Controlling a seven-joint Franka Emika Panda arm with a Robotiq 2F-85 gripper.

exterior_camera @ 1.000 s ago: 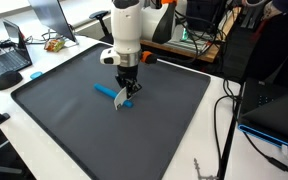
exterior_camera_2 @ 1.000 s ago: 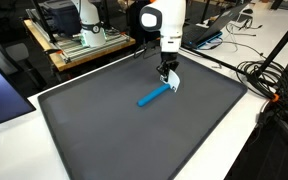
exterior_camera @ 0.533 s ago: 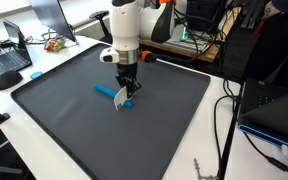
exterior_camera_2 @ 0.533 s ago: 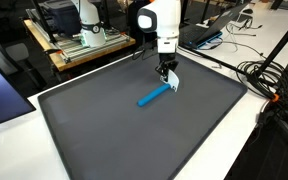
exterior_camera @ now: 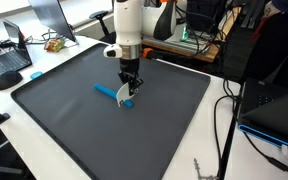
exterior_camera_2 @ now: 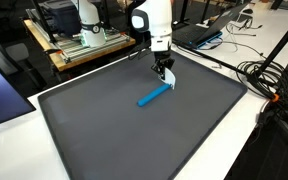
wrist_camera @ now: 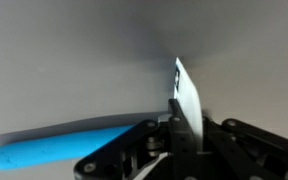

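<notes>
Jaws: clamped on white flat piece beside blue dough roll | grasp looks made | lift not yet done, roll apparently lying mid-mat (exterior_camera: 169,125)

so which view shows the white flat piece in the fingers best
The wrist view: the thin white flat piece stands large, pinched between the shut fingers, beside the blue dough roll. In both exterior views it is smaller but still plain to see.

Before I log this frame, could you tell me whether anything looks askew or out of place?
Nothing looks spilled or damaged. The hand is shut on the white flat piece beside the blue dough roll, which lies slanted across the grey mat.
</notes>
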